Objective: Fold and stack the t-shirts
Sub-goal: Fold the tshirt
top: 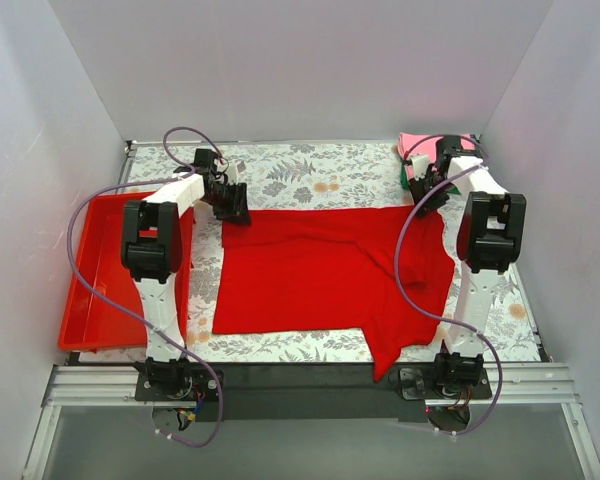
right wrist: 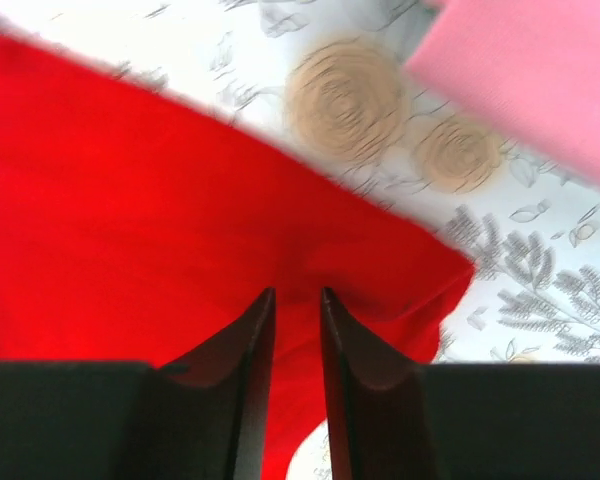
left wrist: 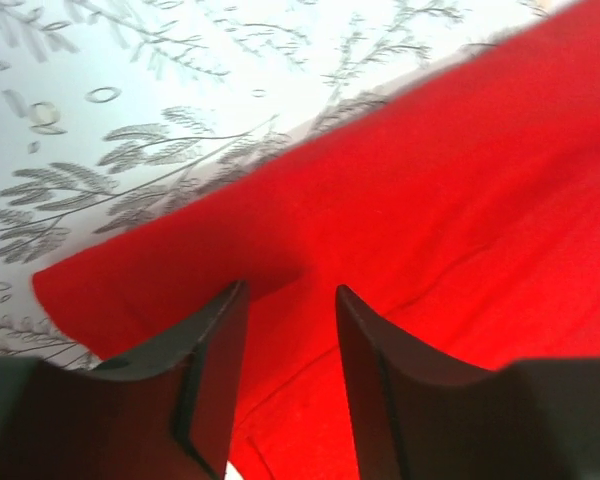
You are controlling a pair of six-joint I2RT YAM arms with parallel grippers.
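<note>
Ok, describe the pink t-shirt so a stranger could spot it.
On the floral table, look at the far right corner, behind the right arm. The pink t-shirt lies there, partly hidden by that arm. It's pale pink, unlike the red t-shirt spread mid-table.

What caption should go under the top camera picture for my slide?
Left gripper and right gripper at the far corners of the spread red t-shirt, red tray alongside.

Enclosure: plain white back wall (top: 300, 60), left wall (top: 30, 150) and right wall (top: 570, 150), closing three sides | Furniture: table (top: 310, 170) covered in pale leaf-and-flower print; metal rail (top: 310, 385) along its near edge | Below rail: grey surface (top: 300, 450) | Light: even, diffuse, soft shadows
</note>
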